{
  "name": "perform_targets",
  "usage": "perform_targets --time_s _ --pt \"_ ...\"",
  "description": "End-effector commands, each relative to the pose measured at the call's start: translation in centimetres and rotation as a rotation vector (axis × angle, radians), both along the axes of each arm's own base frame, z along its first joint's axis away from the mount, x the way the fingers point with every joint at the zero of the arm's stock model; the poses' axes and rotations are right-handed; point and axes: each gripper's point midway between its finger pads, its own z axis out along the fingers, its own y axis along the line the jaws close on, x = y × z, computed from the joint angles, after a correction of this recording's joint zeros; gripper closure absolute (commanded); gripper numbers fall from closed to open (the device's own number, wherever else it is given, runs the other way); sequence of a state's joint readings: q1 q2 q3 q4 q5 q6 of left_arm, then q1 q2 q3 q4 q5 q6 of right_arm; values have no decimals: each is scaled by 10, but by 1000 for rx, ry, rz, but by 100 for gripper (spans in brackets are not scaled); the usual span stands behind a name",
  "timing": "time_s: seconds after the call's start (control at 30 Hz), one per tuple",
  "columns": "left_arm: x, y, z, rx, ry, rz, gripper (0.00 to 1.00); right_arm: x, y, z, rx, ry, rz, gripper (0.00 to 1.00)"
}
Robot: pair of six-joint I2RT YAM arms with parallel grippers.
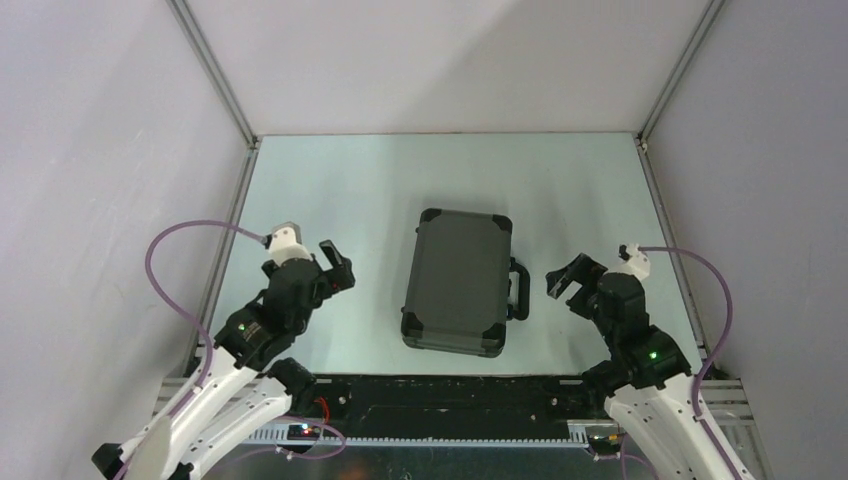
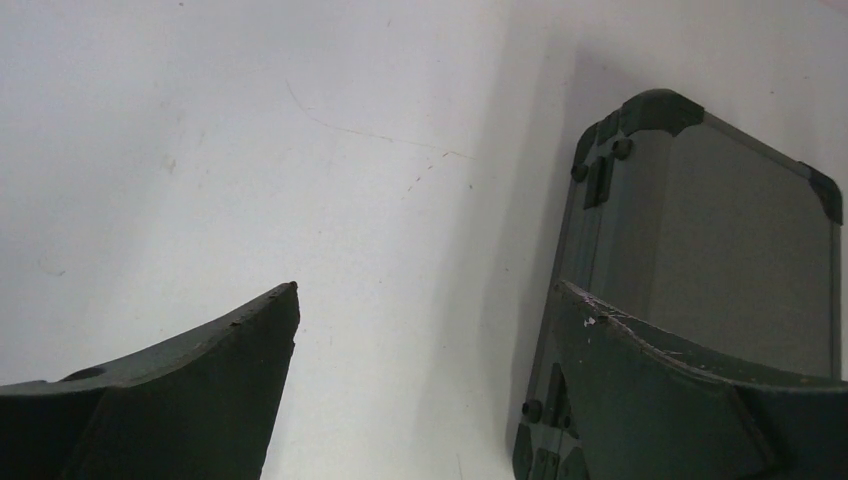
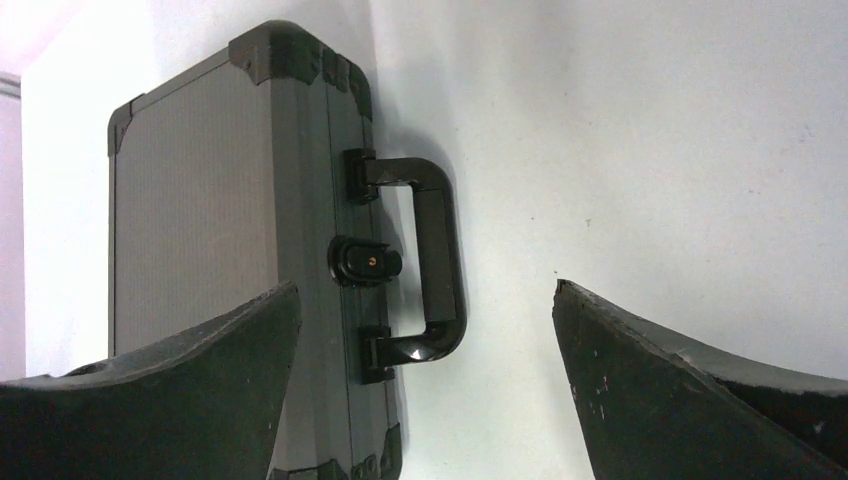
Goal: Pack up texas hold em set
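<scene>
Top external view shows the closed black briefcase [image 1: 458, 283] lying flat mid-tabletop [image 1: 350, 180], handle [image 1: 520, 290] facing right; left gripper [image 1: 340, 266] and right gripper [image 1: 562, 278] flank it, jaws spread wide, holding nothing

A pale, slightly glossy table [image 1: 350, 180] carries a single thing: a small black case [image 1: 458, 282], closed and lying flat on its broad side near the middle. Its handle [image 1: 519, 290] faces the table's right edge, with a latch [image 3: 365, 262] set between the handle's two ends. Left of the case the surface shows a few faint scratches [image 2: 330, 118].
</scene>
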State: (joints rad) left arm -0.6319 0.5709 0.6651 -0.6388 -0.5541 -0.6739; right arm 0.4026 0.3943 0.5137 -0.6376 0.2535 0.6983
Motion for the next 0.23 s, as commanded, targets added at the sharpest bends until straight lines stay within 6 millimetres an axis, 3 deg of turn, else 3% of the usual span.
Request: perform_targets --time_s 0.0,0.2 --pt "-1 7 -8 23 14 36 0 2 -11 -1 -1 -9 -79 0" --pt "-2 4 -12 26 33 14 0 1 -11 -7 31 24 -115 0"
